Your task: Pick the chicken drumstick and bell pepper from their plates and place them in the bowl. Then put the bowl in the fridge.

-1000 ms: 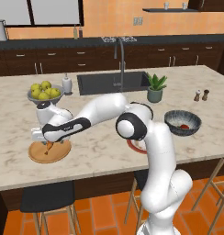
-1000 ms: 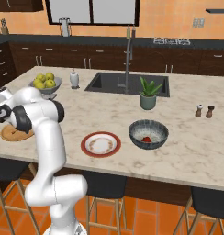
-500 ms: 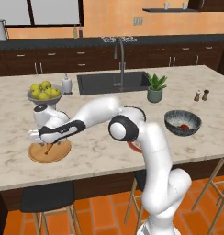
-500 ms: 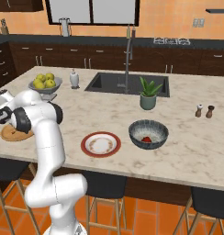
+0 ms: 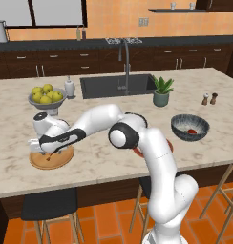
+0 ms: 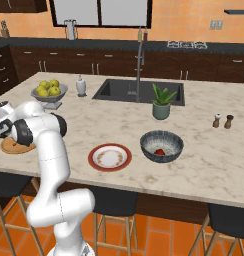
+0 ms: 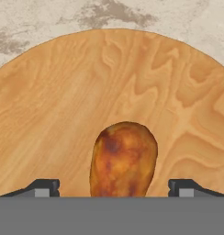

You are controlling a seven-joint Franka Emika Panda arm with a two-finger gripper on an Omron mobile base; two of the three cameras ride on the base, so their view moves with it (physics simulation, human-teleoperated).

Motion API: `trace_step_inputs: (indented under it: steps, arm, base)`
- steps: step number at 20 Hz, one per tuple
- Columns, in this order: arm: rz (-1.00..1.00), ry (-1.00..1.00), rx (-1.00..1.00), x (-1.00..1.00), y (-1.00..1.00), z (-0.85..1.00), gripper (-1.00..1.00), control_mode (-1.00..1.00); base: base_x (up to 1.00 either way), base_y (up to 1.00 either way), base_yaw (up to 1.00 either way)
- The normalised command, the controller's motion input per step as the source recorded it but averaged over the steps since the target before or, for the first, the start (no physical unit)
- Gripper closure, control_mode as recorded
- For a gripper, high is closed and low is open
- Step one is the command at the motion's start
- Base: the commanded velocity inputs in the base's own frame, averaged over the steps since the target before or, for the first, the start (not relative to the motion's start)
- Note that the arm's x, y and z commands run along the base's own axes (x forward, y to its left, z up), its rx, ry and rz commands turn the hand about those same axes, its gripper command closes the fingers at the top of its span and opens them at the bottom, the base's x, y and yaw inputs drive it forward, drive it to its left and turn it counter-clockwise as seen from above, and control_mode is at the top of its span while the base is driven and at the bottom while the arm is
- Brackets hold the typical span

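Observation:
The golden-brown chicken drumstick [image 7: 124, 160] lies on the flat wooden plate [image 7: 109, 87], its thick end pointing away from the hand. My gripper [image 7: 114, 189] is open and straddles it, one fingertip [image 7: 42, 187] on each side with a gap to the meat. In the left base view the gripper [image 5: 48, 153] hangs low over that wooden plate [image 5: 39, 162] at the counter's left. The red bell pepper [image 5: 191, 131] rests inside the dark grey bowl [image 5: 190, 127] on the right. The cream plate with the red rim [image 6: 110, 157] sits bare near the front edge. The fridge is out of view.
A pedestal bowl of yellow-green fruit [image 5: 47, 95] stands just behind the wooden plate, with a soap dispenser [image 5: 69, 87] beside it. Behind the counter's middle lies the sink [image 5: 117, 85] with its tap; a potted plant [image 5: 161, 91] and two shakers [image 5: 209, 99] stand to the right.
The hand has sunk a little closer to the wooden plate and the drumstick. The bowl, the pepper and the plates have stayed put.

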Motion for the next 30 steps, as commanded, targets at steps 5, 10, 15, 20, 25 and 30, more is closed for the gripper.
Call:
trace_step_inputs:
  steps: [5, 10, 15, 20, 25, 30]
  arm:
    - [0.0, 0.0, 0.0, 0.0, 0.0, -0.02, 1.0, -1.0]
    - [0.04, 0.0, 0.0, -0.01, -0.05, 0.0, 1.0, -1.0]
    - [0.02, 0.0, 0.0, -0.01, -0.38, 0.4, 1.0, -1.0]
    - [0.03, 0.0, 0.0, -0.1, -0.96, 0.54, 1.0, -1.0]
    - [0.05, 0.0, 0.01, -0.15, -1.0, 0.62, 1.0, -1.0]
    - [0.06, 0.0, 0.03, -0.16, -1.0, 0.59, 1.0, -1.0]
  base:
    - [0.0, 0.0, 0.0]
    - [0.0, 0.0, 0.0]
    - [0.0, 0.0, 0.0]
    - [0.0, 0.0, 0.0]
    - [0.0, 0.0, 0.0]
    - [0.0, 0.0, 0.0]
